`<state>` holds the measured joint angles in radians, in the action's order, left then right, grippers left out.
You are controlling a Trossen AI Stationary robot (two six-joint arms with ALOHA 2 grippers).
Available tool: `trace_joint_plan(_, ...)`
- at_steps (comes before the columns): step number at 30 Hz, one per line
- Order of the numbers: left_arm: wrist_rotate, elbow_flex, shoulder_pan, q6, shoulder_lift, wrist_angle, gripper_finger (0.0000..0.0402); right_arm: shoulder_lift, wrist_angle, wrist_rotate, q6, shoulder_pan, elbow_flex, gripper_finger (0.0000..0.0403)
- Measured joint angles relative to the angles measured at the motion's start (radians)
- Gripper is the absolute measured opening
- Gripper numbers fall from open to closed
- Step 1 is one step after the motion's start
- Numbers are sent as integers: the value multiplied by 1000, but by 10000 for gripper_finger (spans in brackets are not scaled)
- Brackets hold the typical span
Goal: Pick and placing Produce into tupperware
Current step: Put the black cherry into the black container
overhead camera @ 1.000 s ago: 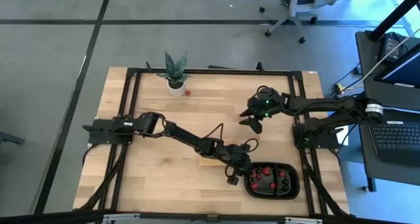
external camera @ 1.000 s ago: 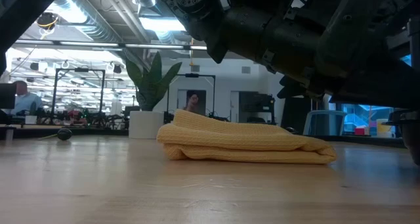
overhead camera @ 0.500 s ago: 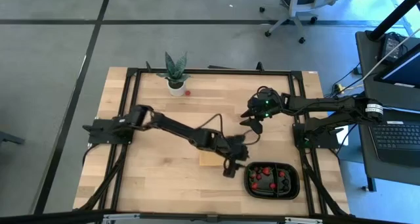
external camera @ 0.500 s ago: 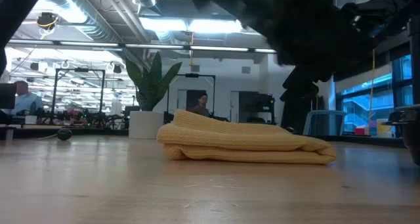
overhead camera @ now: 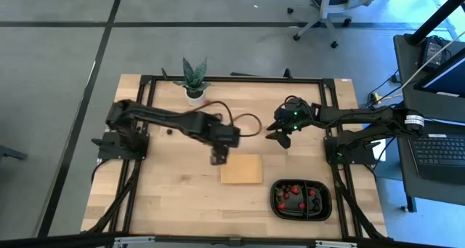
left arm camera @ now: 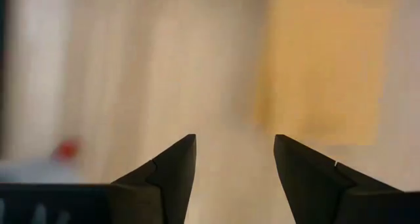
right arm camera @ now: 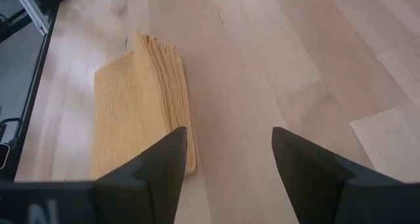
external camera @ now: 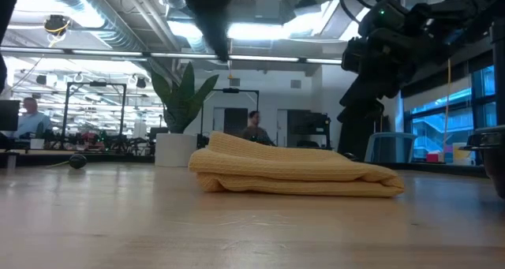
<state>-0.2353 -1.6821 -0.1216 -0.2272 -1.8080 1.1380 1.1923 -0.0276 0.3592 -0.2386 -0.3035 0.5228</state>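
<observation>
Over the surface w/ the pad (overhead camera: 241, 169), left tool (overhead camera: 217, 159) is hovering open, empty; right tool (overhead camera: 280, 137) is waiting open. Produce (overhead camera: 293, 196) is sitting in tupperware (overhead camera: 322, 206); strays (overhead camera: 208, 101) prob squishy, pinch sides lightly.

Left gripper (overhead camera: 217, 159) hangs open at mid-table; right gripper (overhead camera: 282, 140) waits open, raised.

Overhead I see even, bright light with soft shadows on the tabletop (overhead camera: 167, 190). My left wrist feed is heavily motion-blurred. In the low feed, ceiling lights (external camera: 260, 28) glare, leaving the arms silhouetted.
</observation>
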Motion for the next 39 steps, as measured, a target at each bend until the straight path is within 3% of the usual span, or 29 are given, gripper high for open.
trace_joint_plan(5, -151, 115, 2, -141, 120, 134, 198, 0, 6, 0, 6, 0, 0, 225)
trace_joint_plan(12, -141, 435, 43, -418, 352, 149, 199, 0, 10, 0, 9, 0, 0, 225)
trace_joint_plan(17, -83, 643, 138, -503, 473, 145, 196, 0, 14, 0, 13, 0, 0, 225)
trace_joint_plan(28, -32, 920, 335, -523, 518, 39, 197, 0, 53, -1, 37, 0, 0, 225)
trace_joint_plan(39, 21, 1001, 427, -426, 518, -173, 197, 0, 72, -1, 42, 0, 0, 225)
